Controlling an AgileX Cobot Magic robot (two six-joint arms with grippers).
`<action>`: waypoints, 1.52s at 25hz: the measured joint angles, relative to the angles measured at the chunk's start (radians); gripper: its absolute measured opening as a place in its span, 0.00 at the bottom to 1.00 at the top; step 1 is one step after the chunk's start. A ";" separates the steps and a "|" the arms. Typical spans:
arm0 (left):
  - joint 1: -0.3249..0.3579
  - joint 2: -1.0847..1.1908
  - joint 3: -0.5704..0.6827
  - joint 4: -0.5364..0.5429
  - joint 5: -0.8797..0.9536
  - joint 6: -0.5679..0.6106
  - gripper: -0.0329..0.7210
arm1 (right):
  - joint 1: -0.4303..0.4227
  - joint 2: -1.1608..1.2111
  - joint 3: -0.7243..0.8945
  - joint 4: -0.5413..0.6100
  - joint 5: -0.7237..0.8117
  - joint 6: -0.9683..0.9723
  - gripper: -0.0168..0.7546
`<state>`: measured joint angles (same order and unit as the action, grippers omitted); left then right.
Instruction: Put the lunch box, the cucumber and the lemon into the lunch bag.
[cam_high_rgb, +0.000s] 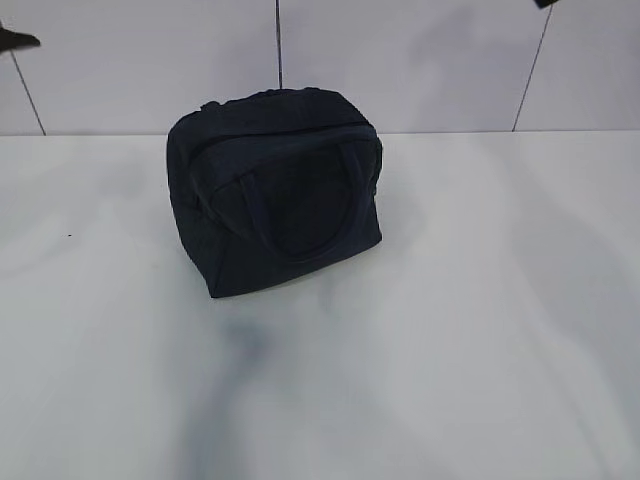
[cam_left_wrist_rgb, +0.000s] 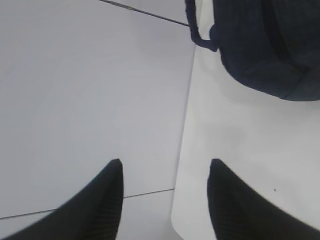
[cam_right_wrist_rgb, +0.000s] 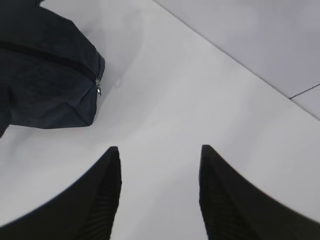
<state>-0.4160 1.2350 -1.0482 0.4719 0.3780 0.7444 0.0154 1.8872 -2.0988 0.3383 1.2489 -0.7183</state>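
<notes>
1. Bag first: dark navy fabric lunch bag (cam_high_rgb: 272, 195) with padded loop handles, upright near the middle of the white counter (cam_high_rgb: 480, 330), close to the back edge by the tiled wall; zipper apparently drawn closed along the top, handle drooping down the front face.
2. Likely reason for that placement: central and within equal reach of both arms, so either side can work the zipper or the handles.
3. Lunch box, cucumber and lemon: seen in no view; whether already inside the bag or off camera, cannot tell.
4. Left pincer (cam_left_wrist_rgb: 165, 200): spread, nothing between the dark ribbed fingers (cam_left_wrist_rgb: 102, 205); hanging over the counter's left edge, well apart from the bag.
5. Right pincer (cam_right_wrist_rgb: 159, 192): likewise spread and empty, over bare counter to the bag's right, near but not touching.
6. Probable sense of both poses: arms still on the move, clear of the bag.
7. Exterior view only: whole bag, its stance and front handle; of the arms, only dark tips at the top corners.
8. Left wrist view only: rear loop handle (cam_left_wrist_rgb: 196, 27) against the wall, and the counter's rounded edge.
9. Right wrist view only: small silver zipper pull (cam_right_wrist_rgb: 98, 88) at the bag's end, at the end of the closed seam.
</notes>
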 joint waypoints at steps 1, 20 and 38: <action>0.000 -0.026 0.000 0.000 0.005 0.000 0.56 | 0.000 -0.024 0.000 -0.004 0.000 0.014 0.52; 0.000 -0.496 0.000 -0.043 0.178 -0.604 0.52 | 0.000 -0.506 0.063 -0.117 0.019 0.180 0.52; 0.000 -0.693 0.000 -0.224 0.443 -0.808 0.51 | 0.038 -1.033 0.537 -0.167 -0.043 0.195 0.52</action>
<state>-0.4160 0.5418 -1.0482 0.2483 0.8209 -0.0641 0.0534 0.8539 -1.5623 0.1717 1.2056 -0.5230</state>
